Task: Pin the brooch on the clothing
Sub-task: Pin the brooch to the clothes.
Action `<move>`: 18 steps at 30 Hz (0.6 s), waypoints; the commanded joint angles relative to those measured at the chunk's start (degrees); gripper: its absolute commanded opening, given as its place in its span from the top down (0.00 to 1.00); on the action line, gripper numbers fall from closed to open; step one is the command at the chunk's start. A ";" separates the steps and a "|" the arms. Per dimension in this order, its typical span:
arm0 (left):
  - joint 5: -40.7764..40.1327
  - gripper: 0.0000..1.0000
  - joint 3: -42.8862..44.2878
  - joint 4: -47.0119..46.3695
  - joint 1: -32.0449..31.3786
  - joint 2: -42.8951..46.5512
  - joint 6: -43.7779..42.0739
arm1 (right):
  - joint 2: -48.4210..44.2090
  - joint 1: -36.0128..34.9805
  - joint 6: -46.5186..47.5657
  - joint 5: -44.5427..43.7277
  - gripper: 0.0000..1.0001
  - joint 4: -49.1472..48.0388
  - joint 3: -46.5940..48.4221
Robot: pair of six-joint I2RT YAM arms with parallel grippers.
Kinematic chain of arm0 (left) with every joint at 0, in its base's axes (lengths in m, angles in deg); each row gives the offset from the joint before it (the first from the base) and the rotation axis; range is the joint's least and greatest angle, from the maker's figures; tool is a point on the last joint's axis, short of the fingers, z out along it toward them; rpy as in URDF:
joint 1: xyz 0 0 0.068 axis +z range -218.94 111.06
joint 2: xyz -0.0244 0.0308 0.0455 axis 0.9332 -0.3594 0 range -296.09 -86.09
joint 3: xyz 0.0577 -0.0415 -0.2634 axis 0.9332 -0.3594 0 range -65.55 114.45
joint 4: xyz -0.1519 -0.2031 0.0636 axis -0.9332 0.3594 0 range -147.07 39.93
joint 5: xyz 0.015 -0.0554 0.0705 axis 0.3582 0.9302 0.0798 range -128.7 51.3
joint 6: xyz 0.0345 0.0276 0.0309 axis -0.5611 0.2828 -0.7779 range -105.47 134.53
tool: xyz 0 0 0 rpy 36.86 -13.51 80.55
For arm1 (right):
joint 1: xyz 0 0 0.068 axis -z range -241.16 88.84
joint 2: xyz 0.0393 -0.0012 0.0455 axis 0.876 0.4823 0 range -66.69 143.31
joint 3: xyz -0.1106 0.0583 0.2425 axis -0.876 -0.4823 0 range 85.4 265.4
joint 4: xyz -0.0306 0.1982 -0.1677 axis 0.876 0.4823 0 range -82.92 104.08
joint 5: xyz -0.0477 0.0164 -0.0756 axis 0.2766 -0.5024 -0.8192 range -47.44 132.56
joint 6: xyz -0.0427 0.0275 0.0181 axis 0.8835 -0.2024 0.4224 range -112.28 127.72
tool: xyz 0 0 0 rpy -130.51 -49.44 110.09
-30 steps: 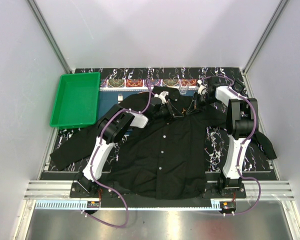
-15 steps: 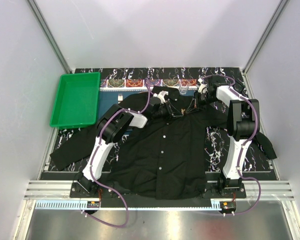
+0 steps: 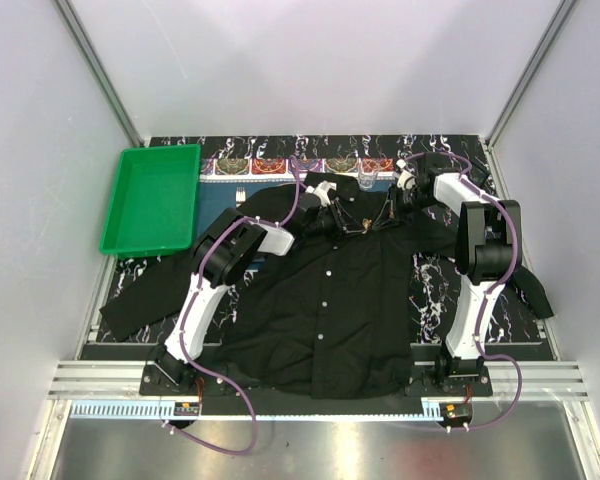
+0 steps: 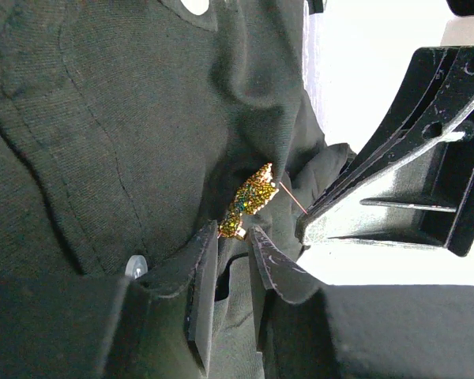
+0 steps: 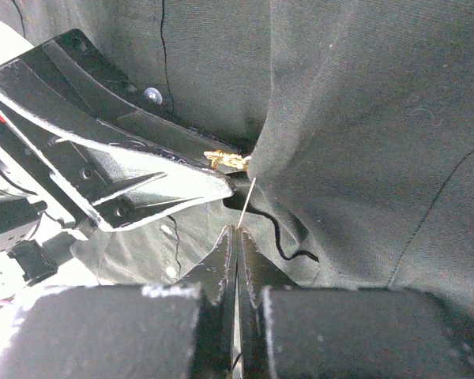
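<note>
A: Entry. Where is the brooch (image 4: 253,196)?

B: Against a fold of the shirt (image 4: 103,118), up by the collar, where both arms meet. The left gripper (image 4: 233,237) has its jaws narrow, pinching the brooch's lower end. The right gripper (image 5: 238,230) has its jaws fully together on the thin pin (image 5: 247,201), which stands out from behind the brooch.

A: Step in hand?

B: Judged to be the fastening itself: pin swung free, body held at the cloth. Cannot tell whether the point has pierced the fold, because the fabric hides it.

A: What does the next move call for?

B: Probably steering the pin through the fold and back to its clasp, with the left holding the body steady. Fine work: the pin may bend or slip, and the slack cloth could bunch.
</note>
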 commanded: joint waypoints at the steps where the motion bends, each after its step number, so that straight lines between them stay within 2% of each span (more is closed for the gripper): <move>1: -1.00 0.75 1.34 -1.26 1.33 1.54 -1.05 | -2.51 0.39 -0.63 1.32 1.00 0.84 0.79; 5: -0.74 0.80 2.31 -1.44 1.33 0.58 -1.14 | -1.37 1.27 -2.65 3.07 1.00 0.31 1.23; 8: 0.05 0.93 3.10 -0.74 1.51 0.31 -1.67 | -0.58 1.88 -3.27 3.34 1.00 0.40 1.32; 11: 1.72 1.00 4.24 2.32 1.68 1.18 -3.07 | -0.75 2.24 -2.66 3.08 1.00 0.66 1.58; 14: 4.08 1.00 7.39 11.52 1.77 2.07 -7.02 | -0.57 2.24 -0.99 2.29 1.00 1.36 1.76; 18: 5.85 1.00 8.11 17.19 2.56 3.65 -10.80 | -0.49 2.23 1.21 0.79 1.00 2.15 1.50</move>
